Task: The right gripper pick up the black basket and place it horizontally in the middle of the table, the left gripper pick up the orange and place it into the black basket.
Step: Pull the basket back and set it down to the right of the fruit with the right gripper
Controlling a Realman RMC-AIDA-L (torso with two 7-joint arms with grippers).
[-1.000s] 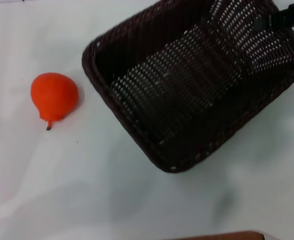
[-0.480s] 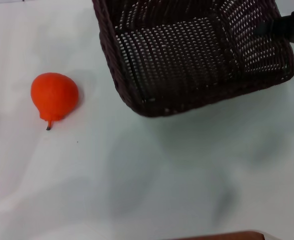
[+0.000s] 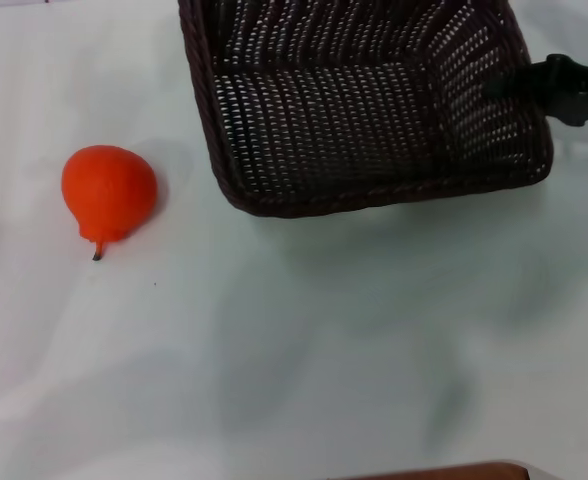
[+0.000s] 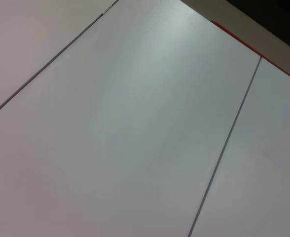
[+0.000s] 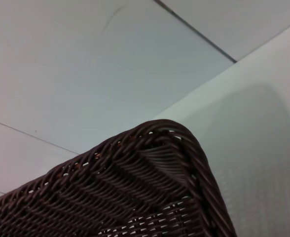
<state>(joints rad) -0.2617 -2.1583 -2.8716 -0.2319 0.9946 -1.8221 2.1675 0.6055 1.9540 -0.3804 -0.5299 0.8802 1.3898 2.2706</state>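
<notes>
The basket (image 3: 364, 100) sits tilted at the far right of the table (image 3: 294, 360), its right wall met by the right gripper (image 3: 564, 88), whose finger state I cannot tell, while the orange (image 3: 107, 195) lies well apart on the left; the left gripper is out of view.
</notes>
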